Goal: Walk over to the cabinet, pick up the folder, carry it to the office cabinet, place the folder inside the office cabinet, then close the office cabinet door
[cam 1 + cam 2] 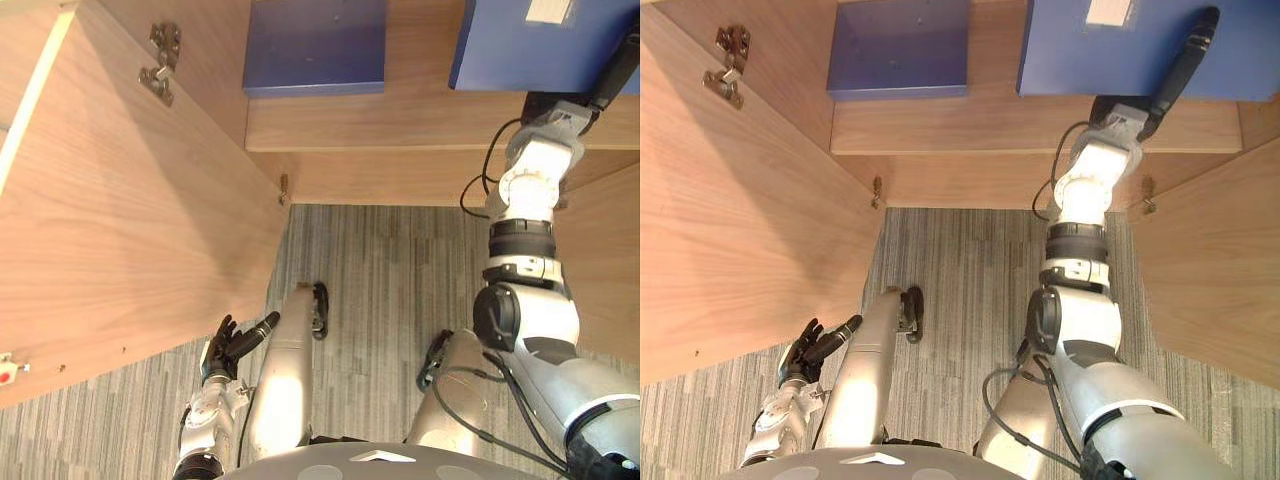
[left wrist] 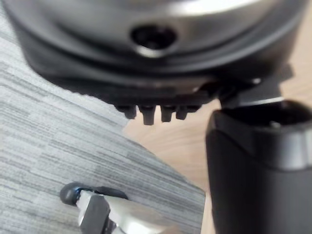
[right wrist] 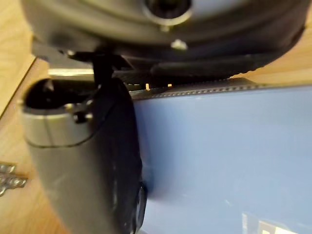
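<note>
Let your left hand (image 1: pixel 224 350) hang low beside the open light wooden cabinet door (image 1: pixel 120 200), its fingers loosely spread and empty. Your right hand (image 1: pixel 1130 112) pinches the flat dark blue folder (image 1: pixel 1070 60), thumb pressed on its top face, over the front of the office cabinet's wooden shelf (image 1: pixel 990 125). Slide it in deeper and level, clear of the second blue folder (image 1: pixel 900 50) beside it, before you let go.

Folder (image 1: pixel 1080 55) past the top edge
</note>
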Robot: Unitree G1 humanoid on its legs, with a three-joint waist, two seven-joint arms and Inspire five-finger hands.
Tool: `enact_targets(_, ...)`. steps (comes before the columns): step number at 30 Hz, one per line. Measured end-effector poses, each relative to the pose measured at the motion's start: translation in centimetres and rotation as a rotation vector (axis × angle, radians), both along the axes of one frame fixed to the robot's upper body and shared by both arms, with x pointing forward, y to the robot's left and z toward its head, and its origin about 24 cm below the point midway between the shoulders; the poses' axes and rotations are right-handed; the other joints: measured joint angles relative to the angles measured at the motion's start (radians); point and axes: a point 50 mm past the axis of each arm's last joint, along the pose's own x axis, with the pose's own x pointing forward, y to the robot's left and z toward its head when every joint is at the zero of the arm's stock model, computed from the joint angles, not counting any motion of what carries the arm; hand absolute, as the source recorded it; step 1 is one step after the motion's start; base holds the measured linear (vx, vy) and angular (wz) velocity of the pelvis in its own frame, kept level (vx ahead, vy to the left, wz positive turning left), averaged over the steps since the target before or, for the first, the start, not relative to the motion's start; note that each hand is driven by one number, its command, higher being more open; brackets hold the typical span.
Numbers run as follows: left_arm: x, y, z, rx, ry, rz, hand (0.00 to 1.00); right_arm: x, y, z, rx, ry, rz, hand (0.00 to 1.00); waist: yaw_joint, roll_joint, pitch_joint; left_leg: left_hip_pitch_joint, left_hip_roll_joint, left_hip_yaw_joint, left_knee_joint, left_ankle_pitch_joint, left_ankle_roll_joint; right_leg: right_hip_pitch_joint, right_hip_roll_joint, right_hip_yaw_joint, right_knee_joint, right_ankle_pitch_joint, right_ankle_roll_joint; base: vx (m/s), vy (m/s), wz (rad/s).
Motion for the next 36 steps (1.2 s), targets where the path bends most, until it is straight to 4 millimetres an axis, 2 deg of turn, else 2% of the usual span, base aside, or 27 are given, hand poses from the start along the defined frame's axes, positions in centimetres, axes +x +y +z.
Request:
enact_targets(3,0.0,-0.2,-0.1,0.024,0.023,-0.012,1.0,0.4,-0.6,2.4,0.05,-0.009,0.011,0.0,0.006,0.01,0.007,-0.045,-0.028,-0.027,0.029,0.006,-0.004,-0.019,-0.026,-0.022,0.048,-0.025,0.001,-0.04,-0.006,0.38)
enact_targets(5,-0.4,-0.6,-0.6,0.019,0.073,-0.036,1.0,0.3,-1.5,4.1,0.051,-0.007,-0.009,0.0,0.022,0.012,0.015,-0.064,-0.043,-0.037,0.039,0.01,-0.006,-0.029,-0.043,-0.031,0.071,-0.037,0.0,-0.01,0.01,0.36)
enact_targets(9,-1.7,-0.9,-1.5,0.004,0.144,-0.051,1.0,-0.4,-2.8,8.5,-0.03,-0.003,-0.031,0.0,0.046,0.025,0.051,-0.096,-0.073,-0.06,0.055,0.023,-0.009,-0.039,-0.074,-0.055,0.116,-0.062,-0.002,-0.01,0.017,0.3)
enact_targets(12,-2.1,-0.8,-1.5,0.008,0.15,-0.046,1.0,-1.1,-2.5,11.6,-0.133,-0.027,-0.049,0.0,0.05,0.033,0.058,-0.142,-0.099,-0.074,0.063,0.04,-0.017,-0.072,-0.098,-0.063,0.156,-0.083,-0.003,-0.03,0.017,0.33)
enact_targets(13,-2.2,-0.7,-1.5,0.012,0.154,-0.042,1.0,-1.1,-2.5,12.0,-0.153,-0.023,-0.053,0.0,0.051,0.034,0.059,-0.151,-0.101,-0.081,0.068,0.041,-0.019,-0.076,-0.101,-0.07,0.165,-0.088,-0.005,-0.02,0.023,0.28)
enact_targets(16,-2.5,-0.5,-1.5,0.019,0.153,-0.035,1.0,-1.3,-3.1,12.2,-0.194,0.017,-0.089,0.0,0.06,0.035,0.059,-0.165,-0.128,-0.095,0.086,0.046,-0.025,-0.078,-0.128,-0.075,0.211,-0.115,-0.005,-0.02,0.02,0.32)
enact_targets(19,-2.5,-0.4,-1.4,0.016,0.15,-0.027,1.0,-1.6,-3.9,12.2,-0.19,0.025,-0.111,0.0,0.061,0.048,0.067,-0.185,-0.15,-0.105,0.097,0.053,-0.033,-0.083,-0.147,-0.081,0.246,-0.144,-0.001,-0.03,0.019,0.29)
enact_targets(21,-2.4,-0.4,-1.4,0.014,0.144,-0.024,1.0,-2.3,-5.1,12.5,-0.182,0.031,-0.148,0.0,0.066,0.069,0.077,-0.203,-0.153,-0.111,0.096,0.059,-0.04,-0.086,-0.156,-0.097,0.258,-0.147,-0.003,-0.03,0.032,0.24)
enact_targets(22,-2.4,-0.4,-1.4,0.014,0.145,-0.025,1.0,-2.7,-5.8,12.7,-0.174,0.033,-0.169,0.0,0.067,0.077,0.081,-0.209,-0.156,-0.111,0.096,0.068,-0.032,-0.088,-0.162,-0.101,0.263,-0.149,-0.004,-0.01,0.041,0.22)
enact_targets(27,-3.6,-0.7,-1.6,-0.001,0.159,-0.025,1.0,-4.7,-9.1,13.1,-0.113,0.023,-0.256,0.0,0.074,0.1,0.092,-0.23,-0.171,-0.107,0.093,0.086,-0.028,-0.111,-0.178,-0.097,0.278,-0.15,-0.004,0.01,0.041,0.11)
enact_targets(32,-4.4,-1.0,-1.8,-0.01,0.178,-0.044,1.0,-6.2,-11.2,13.2,-0.079,0.008,-0.323,0.0,0.071,0.103,0.093,-0.236,-0.173,-0.107,0.086,0.094,-0.03,-0.12,-0.179,-0.096,0.282,-0.15,-0.004,0.0,0.007,0.01)
enact_targets(36,-4.5,-1.0,-1.9,-0.017,0.183,-0.053,1.0,-7.0,-12.7,12.1,-0.012,0.0,-0.367,0.0,0.059,0.104,0.092,-0.236,-0.173,-0.107,0.085,0.097,-0.03,-0.12,-0.179,-0.094,0.284,-0.152,-0.001,0.01,0.026,0.01)
